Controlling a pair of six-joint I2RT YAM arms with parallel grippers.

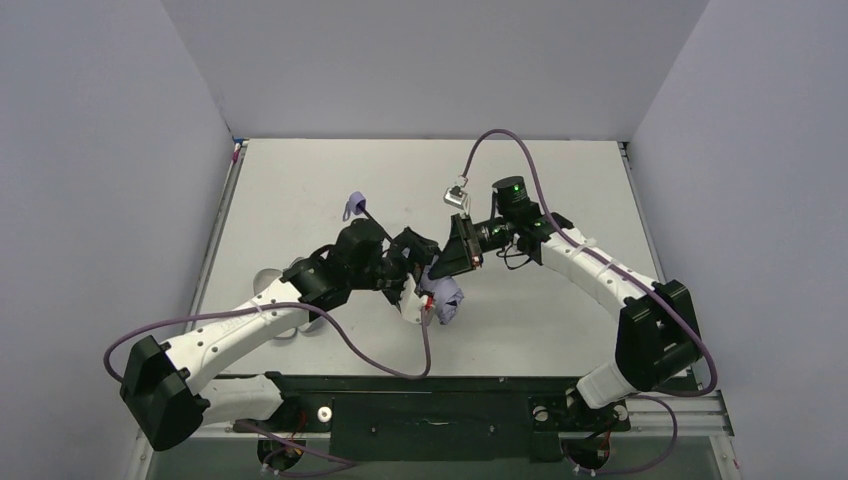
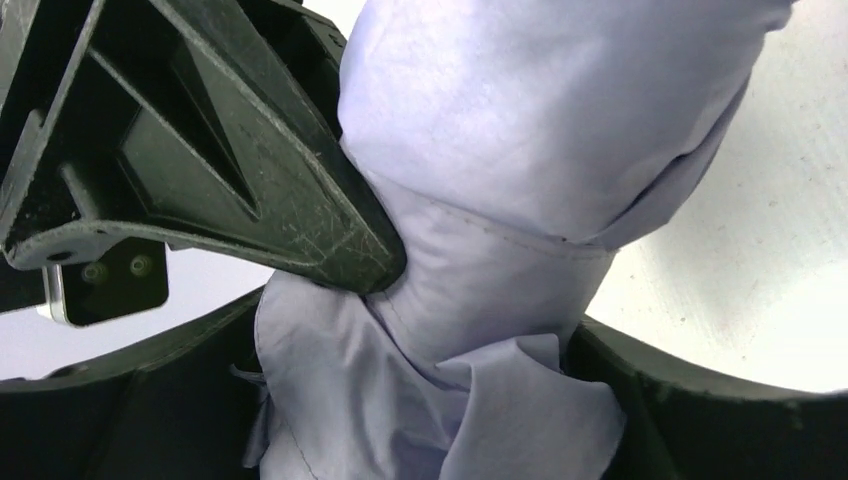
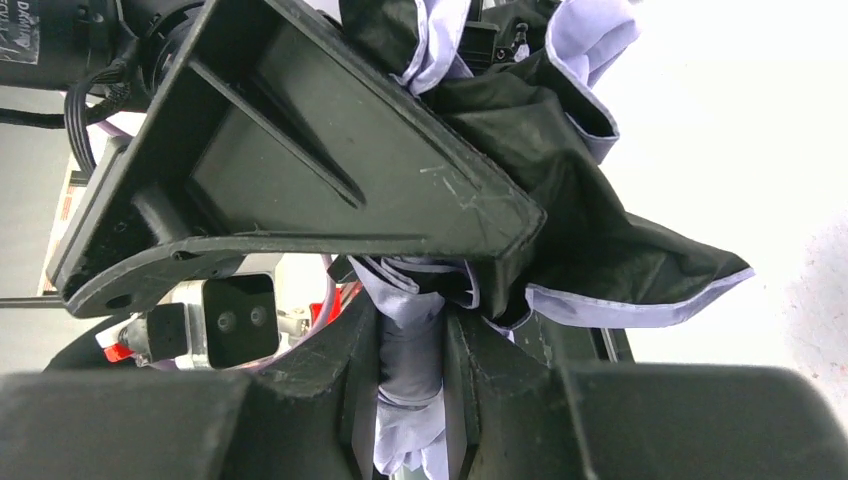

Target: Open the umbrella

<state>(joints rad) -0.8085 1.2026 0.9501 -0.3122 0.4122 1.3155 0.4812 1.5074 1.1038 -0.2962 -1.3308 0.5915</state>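
The umbrella (image 1: 447,298) is held folded above mid-table, a bunched pale lavender bundle. Its thin black shaft runs up-left to the small lavender handle (image 1: 354,205). My left gripper (image 1: 418,268) is closing on the bundle from the left. In the left wrist view the lavender fabric (image 2: 480,200) fills the space between my left gripper's fingers (image 2: 420,400). My right gripper (image 1: 452,268) meets the bundle from the right. In the right wrist view my right gripper (image 3: 412,380) is shut on a fold of lavender fabric (image 3: 410,350), and the black lining (image 3: 600,230) spills out beyond it.
A pale flat thing (image 1: 264,282) lies partly hidden under my left arm. Purple cables loop off both arms near the table's front edge (image 1: 450,372). Grey walls close in the table on the left, back and right.
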